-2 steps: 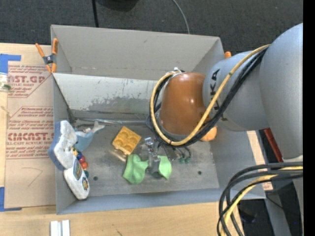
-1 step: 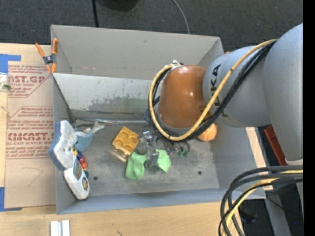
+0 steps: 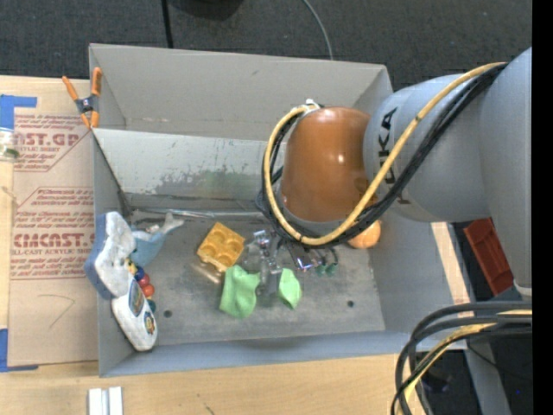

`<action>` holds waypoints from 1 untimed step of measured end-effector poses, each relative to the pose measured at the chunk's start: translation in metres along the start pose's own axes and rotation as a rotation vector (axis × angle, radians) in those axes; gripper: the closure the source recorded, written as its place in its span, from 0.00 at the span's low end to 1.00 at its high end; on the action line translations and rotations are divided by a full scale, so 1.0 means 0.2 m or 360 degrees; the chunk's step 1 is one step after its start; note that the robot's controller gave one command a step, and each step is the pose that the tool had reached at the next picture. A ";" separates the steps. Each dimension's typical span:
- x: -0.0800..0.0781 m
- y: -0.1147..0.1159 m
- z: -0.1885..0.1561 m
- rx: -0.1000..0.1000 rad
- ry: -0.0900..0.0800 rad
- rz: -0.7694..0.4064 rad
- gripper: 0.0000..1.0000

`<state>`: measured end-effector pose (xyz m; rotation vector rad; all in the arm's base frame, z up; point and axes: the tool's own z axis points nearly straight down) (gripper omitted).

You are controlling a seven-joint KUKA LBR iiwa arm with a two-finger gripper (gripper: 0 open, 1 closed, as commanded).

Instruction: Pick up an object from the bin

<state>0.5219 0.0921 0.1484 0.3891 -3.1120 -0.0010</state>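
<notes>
The gripper (image 3: 272, 264) hangs low in the middle of the bin (image 3: 173, 85), right over a green lump (image 3: 239, 292); apart or together, I cannot tell. A yellow block (image 3: 219, 245) lies just beside. Best come straight down, centred on the lump, clear of the block

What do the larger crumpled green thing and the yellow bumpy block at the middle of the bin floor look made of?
The green thing looks like soft cloth or foam with a matte finish: it lies in folds with rounded, slumped edges and no glare. The yellow block is probably rigid moulded plastic: it has a regular grid of raised bumps and straight edges. Its gloss is hard to judge.
</notes>
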 end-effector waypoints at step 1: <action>-0.05 0.00 -0.31 0.0003 -0.0024 -0.0011 1.00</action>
